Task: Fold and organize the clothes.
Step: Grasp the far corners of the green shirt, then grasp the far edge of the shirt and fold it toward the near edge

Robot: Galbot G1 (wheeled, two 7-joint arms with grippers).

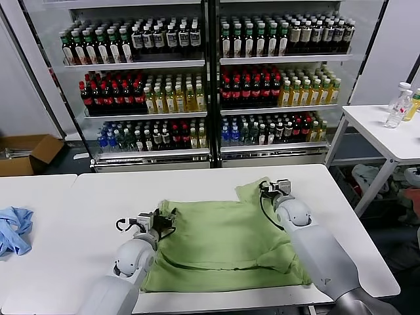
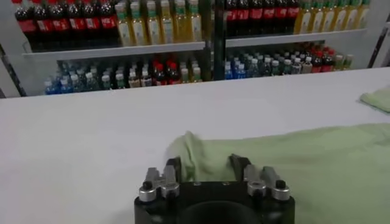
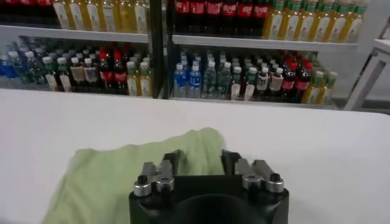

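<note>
The light green shirt [image 1: 226, 243] lies spread on the white table [image 1: 111, 190], partly folded, with a sleeve sticking out at the far right. My left gripper [image 1: 160, 222] is at the shirt's far left corner. In the left wrist view it [image 2: 206, 165] is open, with the shirt's edge [image 2: 201, 152] between its fingers. My right gripper [image 1: 270, 188] is at the far right sleeve. In the right wrist view it [image 3: 200, 159] is open, with the green cloth [image 3: 122, 170] between its fingers. The collar, buttons and print are hidden.
A light blue cloth [image 1: 13, 230] lies at the table's left edge. Shelves of bottles [image 1: 210, 85] stand behind the table. A cardboard box [image 1: 26, 154] is on the floor at the left. A side table [image 1: 387, 134] with bottles [image 1: 400, 105] stands at the right.
</note>
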